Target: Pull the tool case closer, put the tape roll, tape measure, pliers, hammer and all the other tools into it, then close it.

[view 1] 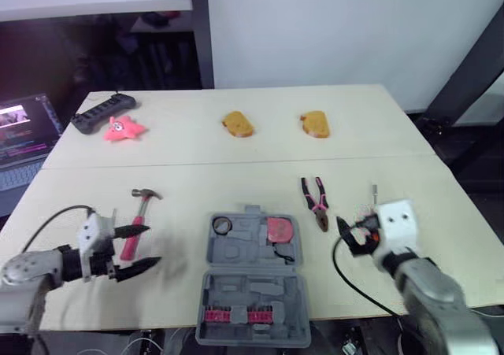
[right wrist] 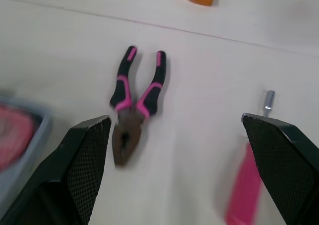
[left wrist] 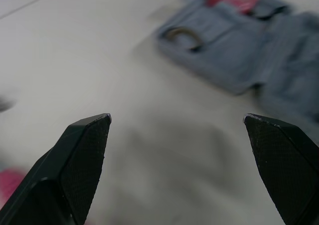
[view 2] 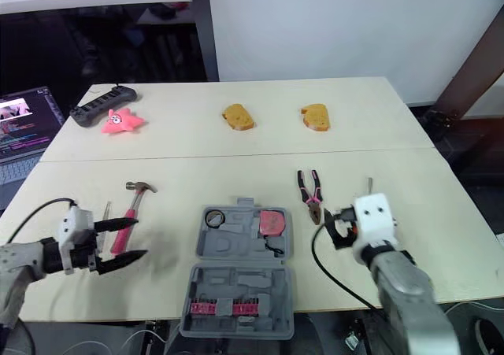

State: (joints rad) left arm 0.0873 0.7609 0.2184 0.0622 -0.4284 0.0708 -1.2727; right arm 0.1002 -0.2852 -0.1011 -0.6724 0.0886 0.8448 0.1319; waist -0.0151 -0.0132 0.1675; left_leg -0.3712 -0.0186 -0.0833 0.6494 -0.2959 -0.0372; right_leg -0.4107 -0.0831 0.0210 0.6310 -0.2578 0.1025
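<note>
Jaws wide, empty on both arms. Grey tool case [view 1: 236,250] lies open, red tape measure [view 1: 279,230] inside.

— What sort of place is this?

— A robotics lab or test room, I'd say, rather than a home or a real workshop. The pale wooden table [view 1: 236,178] is made of two plain boards. Behind it stand a plain white wall [view 1: 331,24] and a dark metal post [view 1: 201,32].

— What else points that way?

— An open laptop with a lit screen [view 1: 20,134] sits just off the table's left side, and a black power strip [view 1: 102,112] lies at the far left corner. The things on top are an odd mix, like test props: a pink star-shaped toy [view 1: 124,128], two orange-brown bread-like pieces [view 1: 237,123] [view 1: 314,123], and an open grey plastic tool case [view 1: 252,288] at the near edge.
</note>
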